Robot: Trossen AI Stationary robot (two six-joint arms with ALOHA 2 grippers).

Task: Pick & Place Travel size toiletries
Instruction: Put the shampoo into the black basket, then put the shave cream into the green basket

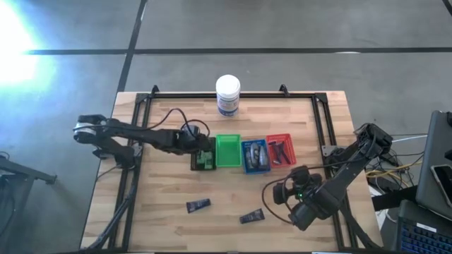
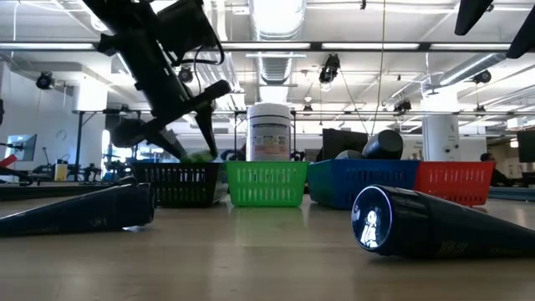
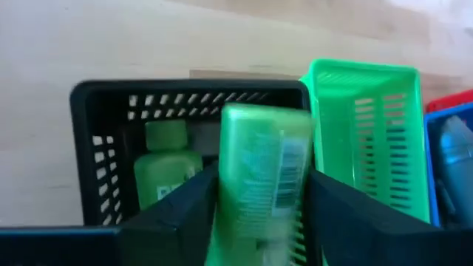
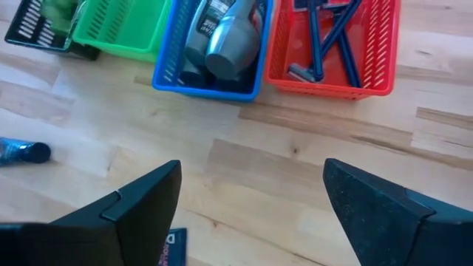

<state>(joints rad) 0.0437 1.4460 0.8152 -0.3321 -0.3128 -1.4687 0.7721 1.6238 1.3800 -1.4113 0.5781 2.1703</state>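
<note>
My left gripper [image 3: 262, 185] is letting go of a bright green packet [image 3: 262, 148] over the black tray [image 3: 89, 118]; in the high view it is at the tray [image 1: 203, 161]. A second green item [image 3: 164, 168] lies inside that tray. My right gripper [image 4: 251, 185] hangs open above bare table at the near right [image 1: 281, 194]. Two dark navy tubes lie flat on the table: one [image 1: 198, 205] and another [image 1: 251, 217]. Grey bottles [image 4: 229, 41] fill the blue tray, and thin dark sticks [image 4: 329, 37] lie in the red tray. My left gripper is releasing the green packet between its two fingers [image 3: 185, 203], one on each long side of the packet's near part [image 3: 255, 210]. The fingers slant down from the table's left and lie along the packet. The packet points forward over the black tray's opening.
The four trays stand in a row mid-table: black, green [image 1: 227, 152], blue [image 1: 256, 156], red [image 1: 280, 149]. The green one has nothing in it. A large white jar [image 1: 228, 95] stands behind them near the far edge. A black frame [image 1: 141, 106] runs along the table's sides.
</note>
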